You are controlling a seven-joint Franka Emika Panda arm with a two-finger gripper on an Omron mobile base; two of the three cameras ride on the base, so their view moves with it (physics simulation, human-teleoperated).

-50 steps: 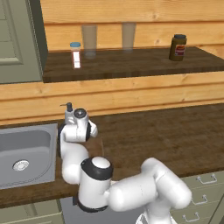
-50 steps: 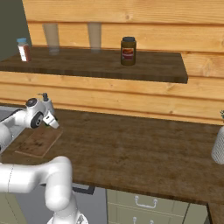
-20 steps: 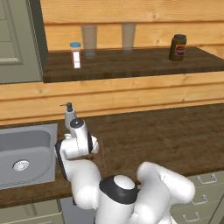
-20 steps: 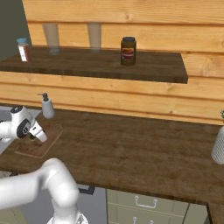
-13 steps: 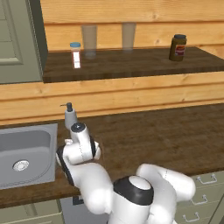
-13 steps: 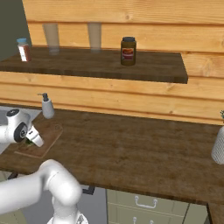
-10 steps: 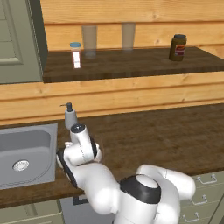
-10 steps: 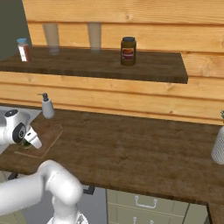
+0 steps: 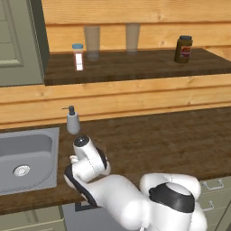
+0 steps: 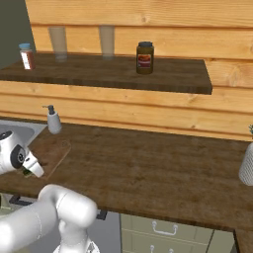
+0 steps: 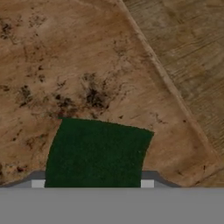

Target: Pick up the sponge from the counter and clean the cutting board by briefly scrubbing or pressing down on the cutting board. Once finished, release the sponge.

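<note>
- Pinching the sponge between its fingers, the end effector holds it just above the stained cutting board.
- Beyond the board's edge lies bare bench; the soap dispenser stands behind.

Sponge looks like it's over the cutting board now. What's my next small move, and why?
Probably press straight down and give a short scrub. In the hand view the sponge sits between the fingers of the gripper, directly over the stained cutting board. The right base view shows the hand low over the board's near end. Release only after that.
</note>
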